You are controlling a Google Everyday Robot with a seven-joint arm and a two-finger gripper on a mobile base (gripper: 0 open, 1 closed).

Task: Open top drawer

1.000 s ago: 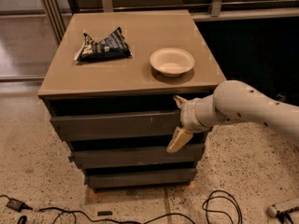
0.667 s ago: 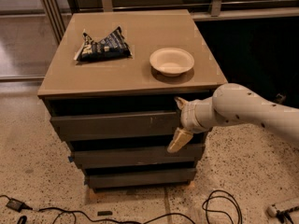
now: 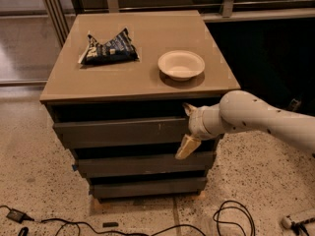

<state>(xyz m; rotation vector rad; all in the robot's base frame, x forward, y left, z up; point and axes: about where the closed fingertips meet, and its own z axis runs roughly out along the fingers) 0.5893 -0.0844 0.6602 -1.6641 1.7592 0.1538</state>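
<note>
Top drawer [image 3: 123, 131] under the desk [image 3: 147, 85] top looks barely out, if at all. Gripper [image 3: 184, 130] at its right end, fingers spread wide, straddling the front's top and bottom edges. Pull still to do.

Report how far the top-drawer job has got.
Done: the approach; the gripper sits at the right end of the top drawer front. In hand: getting purchase there. Left: the pull itself; no interior shows, so it looks shut or barely out.

The single camera looks down from above and in front, fairly near, onto the cabinet's surface [image 3: 147, 80] and the gripper [image 3: 189, 128] at the right end of the top drawer [image 3: 118, 132].
</note>
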